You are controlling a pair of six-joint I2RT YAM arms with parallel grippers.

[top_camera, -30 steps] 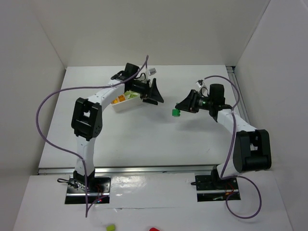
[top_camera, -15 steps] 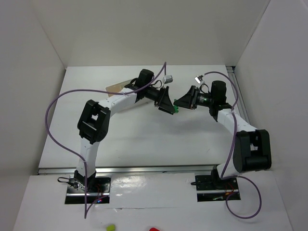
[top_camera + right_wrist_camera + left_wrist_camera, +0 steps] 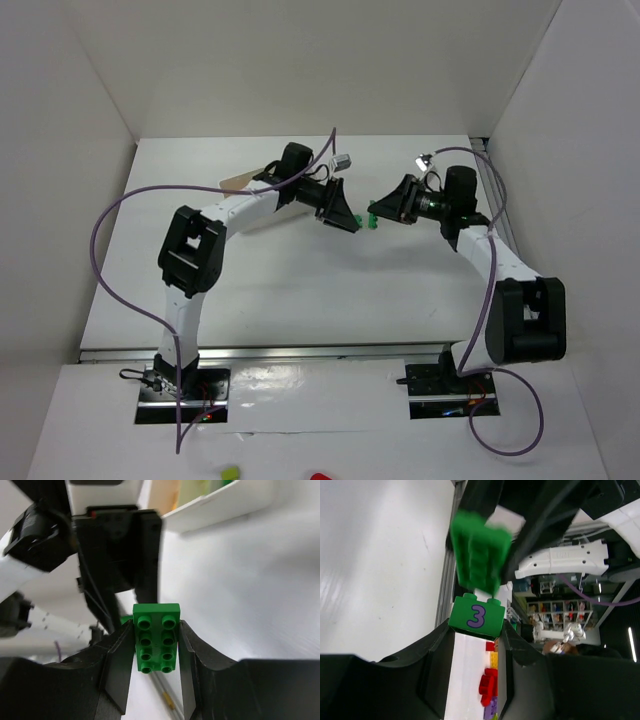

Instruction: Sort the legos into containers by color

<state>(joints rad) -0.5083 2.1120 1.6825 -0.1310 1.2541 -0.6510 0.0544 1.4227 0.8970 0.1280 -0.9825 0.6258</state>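
A dark green lego plate (image 3: 156,637) with eight studs is clamped in my right gripper (image 3: 156,630). A green lego brick (image 3: 477,616) printed with a purple 3 sits between the tips of my left gripper (image 3: 477,625), which is shut on it. The plate (image 3: 480,555) is apart from that brick, with a small gap between them. From above, both grippers, left (image 3: 343,215) and right (image 3: 385,212), face each other over mid-table with the green lego (image 3: 371,218) between them. The white tray (image 3: 220,502) shows lime and orange through its wall; the left arm hides it from above.
The metal rail (image 3: 445,580) along the table's front edge runs behind the bricks. White walls enclose the table on three sides. A lime piece (image 3: 230,472) and a red piece (image 3: 320,477) lie on the floor in front of the arm bases.
The left arm swung right, away from the tray, to meet the right gripper, and its jaws closed on the green brick. The right gripper lifted slightly and stayed shut.
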